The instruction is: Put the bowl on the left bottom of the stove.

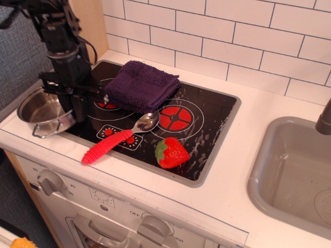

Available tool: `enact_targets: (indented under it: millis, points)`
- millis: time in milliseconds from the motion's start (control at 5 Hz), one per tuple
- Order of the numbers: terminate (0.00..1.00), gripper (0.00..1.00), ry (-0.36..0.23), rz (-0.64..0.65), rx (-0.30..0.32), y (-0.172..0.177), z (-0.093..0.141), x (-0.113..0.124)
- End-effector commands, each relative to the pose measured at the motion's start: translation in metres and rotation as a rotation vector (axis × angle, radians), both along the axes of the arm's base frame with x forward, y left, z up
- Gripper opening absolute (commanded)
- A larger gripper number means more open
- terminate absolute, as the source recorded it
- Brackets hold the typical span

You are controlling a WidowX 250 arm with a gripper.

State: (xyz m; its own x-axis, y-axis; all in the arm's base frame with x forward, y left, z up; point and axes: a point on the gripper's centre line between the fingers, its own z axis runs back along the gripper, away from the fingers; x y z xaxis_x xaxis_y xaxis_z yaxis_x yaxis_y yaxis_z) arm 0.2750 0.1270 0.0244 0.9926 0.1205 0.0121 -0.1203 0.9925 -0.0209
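Note:
The shiny steel bowl (42,110) with small loop handles is at the far left, across the stove's front-left corner, partly over the white counter. It looks level, and I cannot tell if it rests on the counter. My black gripper (72,113) comes straight down onto the bowl's right rim and is shut on that rim. The stove is a black glass cooktop with a grey rim. Its front-left corner is hidden under the bowl.
A purple cloth (142,85) lies on the back left of the stove. A red-handled metal spoon (116,139) and a toy strawberry (172,153) lie along the stove's front. A grey sink (289,170) is at the right. The tiled wall is behind.

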Motion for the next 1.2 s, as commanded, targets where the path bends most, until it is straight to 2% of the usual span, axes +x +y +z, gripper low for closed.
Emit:
enact_targets:
  millis: [0,200,400,1000]
  points:
    - [0.00,1.00,-0.038,-0.074,0.028,-0.019,0.015,0.001]
    - [0.00,1.00,-0.086,-0.149,0.051,-0.036,0.032,-0.002]
    - [0.00,1.00,-0.110,-0.164,0.070,-0.050,0.043,-0.006]
    - [0.00,1.00,-0.091,-0.168,0.078,-0.055,0.041,-0.005]
